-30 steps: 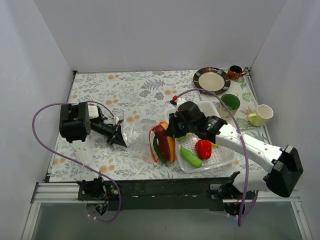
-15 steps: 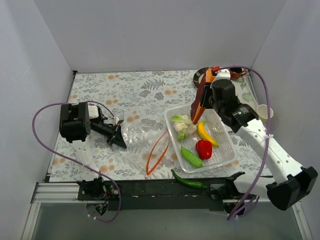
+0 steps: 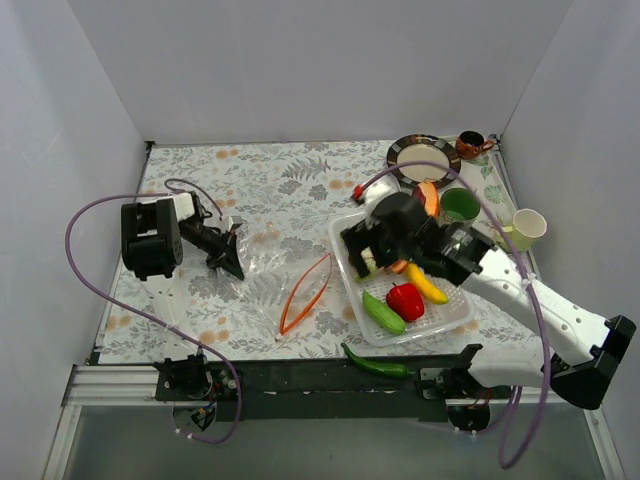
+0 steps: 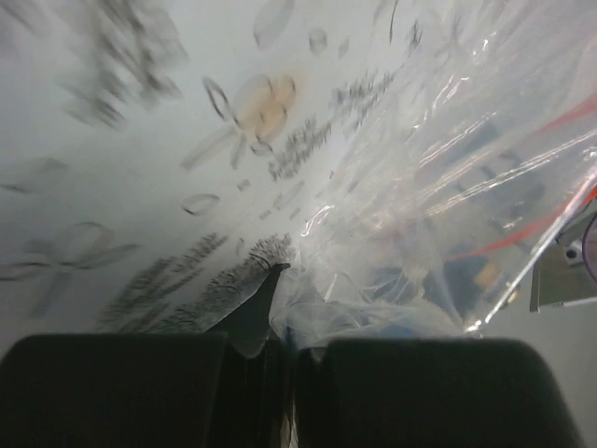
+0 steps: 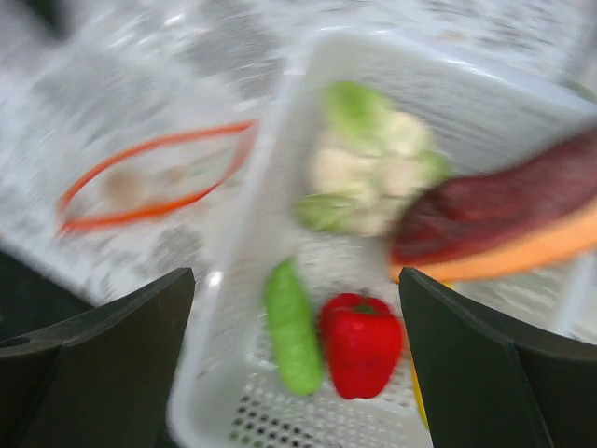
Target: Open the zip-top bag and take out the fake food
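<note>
The clear zip-top bag [image 3: 268,272] lies flat on the floral cloth, its orange zip strip [image 3: 305,292] gaping open. My left gripper [image 3: 226,262] is shut on the bag's left corner, and the film [image 4: 438,177] bunches at its tips [image 4: 284,322]. My right gripper [image 3: 362,252] hangs open and empty over the white tray [image 3: 452,318]. Below it lie fake food pieces: green cucumber [image 5: 294,327], red pepper [image 5: 362,343], cauliflower [image 5: 368,159] and a dark red and orange piece [image 5: 504,224]. A yellow piece [image 3: 426,284] is in the tray too. A dark green chili [image 3: 375,362] rests on the front rail.
A brown-rimmed plate [image 3: 422,160], a small brown jug [image 3: 470,146], a green cup [image 3: 461,204] and a pale yellow cup [image 3: 522,230] stand at the back right. White walls close in three sides. The black rail [image 3: 300,378] runs along the front edge.
My right gripper opened and let go of the dark red and orange piece, then swung back left over the tray. The left gripper shifted slightly, still holding the bag.
</note>
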{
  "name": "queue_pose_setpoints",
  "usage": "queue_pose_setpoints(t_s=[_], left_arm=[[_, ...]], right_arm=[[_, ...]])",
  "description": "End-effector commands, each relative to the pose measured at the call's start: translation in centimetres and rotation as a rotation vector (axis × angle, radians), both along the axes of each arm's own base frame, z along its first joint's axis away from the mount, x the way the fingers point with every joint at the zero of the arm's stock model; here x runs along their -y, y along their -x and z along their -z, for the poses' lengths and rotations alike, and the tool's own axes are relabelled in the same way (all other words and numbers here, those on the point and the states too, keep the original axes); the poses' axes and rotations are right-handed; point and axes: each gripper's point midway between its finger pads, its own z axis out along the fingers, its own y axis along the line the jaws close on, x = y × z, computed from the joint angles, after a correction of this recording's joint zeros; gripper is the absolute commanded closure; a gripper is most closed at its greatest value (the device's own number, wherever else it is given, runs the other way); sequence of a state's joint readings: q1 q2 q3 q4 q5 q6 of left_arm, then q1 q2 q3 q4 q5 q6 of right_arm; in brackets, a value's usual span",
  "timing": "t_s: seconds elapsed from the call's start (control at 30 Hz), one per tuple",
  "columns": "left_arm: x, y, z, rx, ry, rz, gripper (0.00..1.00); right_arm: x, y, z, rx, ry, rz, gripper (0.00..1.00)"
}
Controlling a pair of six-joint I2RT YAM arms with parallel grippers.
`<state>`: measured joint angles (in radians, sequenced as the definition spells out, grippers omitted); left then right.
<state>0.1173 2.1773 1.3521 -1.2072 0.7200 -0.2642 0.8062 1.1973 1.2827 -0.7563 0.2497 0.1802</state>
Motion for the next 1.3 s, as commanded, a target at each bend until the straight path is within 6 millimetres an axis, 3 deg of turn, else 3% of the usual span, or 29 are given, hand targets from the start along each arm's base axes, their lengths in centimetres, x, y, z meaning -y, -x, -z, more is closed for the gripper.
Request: queue_pose_setpoints(t_s=[0.0, 0.07, 0.1, 0.13, 0.17, 0.2, 0.23, 0.27, 0.3, 0.33, 0.4, 0.57, 0.8, 0.9, 0.93, 0.97, 1.03, 1.07, 1.13, 1.17, 1.2, 1.27], left_arm=[[-5.9, -9.5, 5.7, 0.327, -0.279, 0.040, 1.00], [-5.5, -10.3, 4.8, 0.322, -0.255, 0.015, 0.99], [-5.3, -11.7, 3.6, 0.356, -0.236, 0.001, 0.98], [-4.9, -11.7, 2.9, 0.344, -0.215, -0.007, 0.87], [-4.7, -12.1, 2.3, 0.350, -0.200, -0.012, 0.03], [-4.4, -12.8, 1.2, 0.372, -0.174, -0.020, 0.02], [-4.1, -12.8, 0.6, 0.369, -0.163, -0.020, 0.02], [-4.0, -12.9, 0.1, 0.379, -0.157, -0.025, 0.02], [-3.9, -13.1, -0.8, 0.399, -0.151, -0.030, 0.02], [-3.8, -13.1, -1.3, 0.405, -0.145, -0.039, 0.02], [-3.5, -13.1, -2.2, 0.416, -0.130, -0.045, 0.02], [-2.9, -13.0, -5.1, 0.460, -0.095, -0.055, 0.02], [-1.9, -13.2, -8.9, 0.519, -0.037, -0.072, 0.02], [-1.7, -13.4, -10.3, 0.541, -0.020, -0.078, 0.02], [-1.6, -13.4, -10.8, 0.540, -0.014, -0.082, 0.02], [-1.5, -13.5, -11.3, 0.549, -0.008, -0.088, 0.02], [-1.2, -14.0, -13.1, 0.583, 0.021, -0.099, 0.02], [-1.0, -14.1, -13.7, 0.594, 0.028, -0.102, 0.02], [-1.0, -14.9, -14.9, 0.637, 0.025, -0.113, 0.02], [-1.0, -15.1, -15.3, 0.643, 0.024, -0.125, 0.02], [-1.1, -15.3, -15.5, 0.650, 0.020, -0.130, 0.02], [-1.1, -15.3, -15.5, 0.652, 0.021, -0.125, 0.02]], right_arm=[[-4.7, 10.3, 3.8, -0.117, 0.109, -0.452, 0.02], [-5.7, 13.8, 5.3, -0.168, 0.124, -0.579, 0.02], [-6.1, 15.1, 5.8, -0.190, 0.116, -0.625, 0.02], [-6.7, 16.6, 6.0, -0.193, 0.113, -0.684, 0.03], [-6.7, 17.4, 6.8, -0.215, 0.136, -0.705, 0.05], [-6.4, 18.0, 7.7, -0.240, 0.169, -0.717, 0.10], [-6.4, 18.8, 8.5, -0.264, 0.197, -0.730, 0.23], [-6.1, 19.0, 9.8, -0.295, 0.245, -0.725, 0.26], [-5.8, 19.4, 10.8, -0.322, 0.270, -0.723, 0.26], [-5.7, 19.9, 11.7, -0.339, 0.290, -0.729, 0.17], [-5.7, 19.9, 13.5, -0.349, 0.326, -0.712, 0.14], [-3.7, 18.7, 18.6, -0.346, 0.464, -0.606, 0.18], [-4.0, 17.0, 22.5, -0.293, 0.523, -0.546, 0.23], [-5.0, 16.9, 23.4, -0.292, 0.506, -0.550, 0.37], [-5.3, 16.9, 23.6, -0.294, 0.494, -0.548, 0.56], [-5.5, 16.7, 23.9, -0.287, 0.495, -0.542, 0.68], [-6.5, 15.6, 23.2, -0.256, 0.494, -0.525, 0.96], [-6.6, 14.6, 22.5, -0.225, 0.509, -0.505, 0.99], [-9.1, 11.5, 18.8, -0.163, 0.421, -0.446, 0.99], [-9.7, 10.0, 16.8, -0.131, 0.378, -0.431, 0.99], [-10.4, 6.8, 13.3, -0.096, 0.305, -0.360, 0.99], [-10.5, 3.7, 8.7, -0.025, 0.211, -0.299, 0.99]])
